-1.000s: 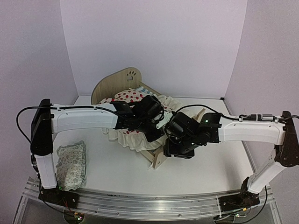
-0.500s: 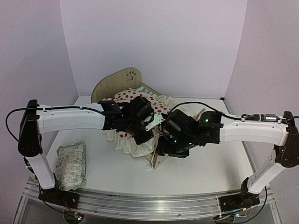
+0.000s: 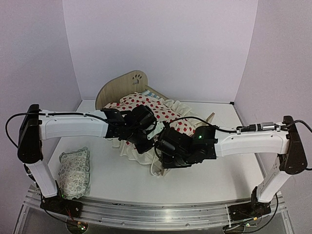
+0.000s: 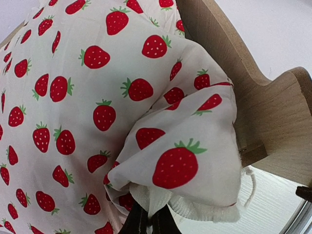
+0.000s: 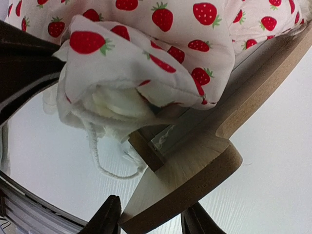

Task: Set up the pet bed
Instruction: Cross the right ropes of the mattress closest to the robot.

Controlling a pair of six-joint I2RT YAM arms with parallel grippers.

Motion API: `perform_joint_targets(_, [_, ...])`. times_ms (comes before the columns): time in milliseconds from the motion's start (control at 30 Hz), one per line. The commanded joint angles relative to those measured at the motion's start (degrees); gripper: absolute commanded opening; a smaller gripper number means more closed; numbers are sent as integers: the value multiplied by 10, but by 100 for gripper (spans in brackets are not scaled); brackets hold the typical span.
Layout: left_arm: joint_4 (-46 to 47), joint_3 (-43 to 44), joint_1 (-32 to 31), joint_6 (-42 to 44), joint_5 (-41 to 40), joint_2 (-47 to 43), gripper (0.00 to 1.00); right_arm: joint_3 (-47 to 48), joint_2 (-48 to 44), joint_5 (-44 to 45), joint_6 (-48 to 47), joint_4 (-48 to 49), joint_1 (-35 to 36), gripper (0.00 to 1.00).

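Observation:
The pet bed [image 3: 124, 84], light plywood with a paw-print headboard, stands at the back centre under a cream strawberry-print blanket [image 3: 161, 113]. The blanket hides most of the mattress. My left gripper [image 4: 148, 222] is shut on the blanket's [image 4: 97, 97] ruffled hem, holding that corner bunched by the footboard [image 4: 282, 122]. In the top view the left gripper [image 3: 149, 140] sits over the bed's near end. My right gripper [image 5: 151, 222] straddles the footboard's [image 5: 195, 170] rounded lower corner, one finger against each face. From above the right gripper [image 3: 161, 157] is just right of the left one.
A small pale patterned pillow [image 3: 74, 171] lies on the white table near the left arm's base. A loose cream cord [image 5: 97, 161] dangles from the blanket hem beside the footboard. Lilac walls close in the back and both sides.
Both grippers have shifted left, the left one also slightly toward the near edge. The blanket corner has come down to the footboard. The right jaws have narrowed onto the footboard.

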Motion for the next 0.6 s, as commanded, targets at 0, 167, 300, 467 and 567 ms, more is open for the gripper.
perform_joint_targets(0, [7,4,3,-10,7,-26,5,-14,-24,101,-40,-27,-14,41])
perform_joint_targets(167, [2,27,4,-10,24,-7,5,-40,-51,121,-84,-34,-45,39])
perform_joint_targets(300, [9,68,3,-16,44,29,5,-35,-51,114,-132,-34,-86,40])
perform_joint_targets(467, [11,170,3,-42,56,115,6,-25,-51,109,-181,-32,-135,39])
perform_joint_targets(567, [-8,263,3,-62,69,184,7,-27,-57,106,-211,-29,-156,40])
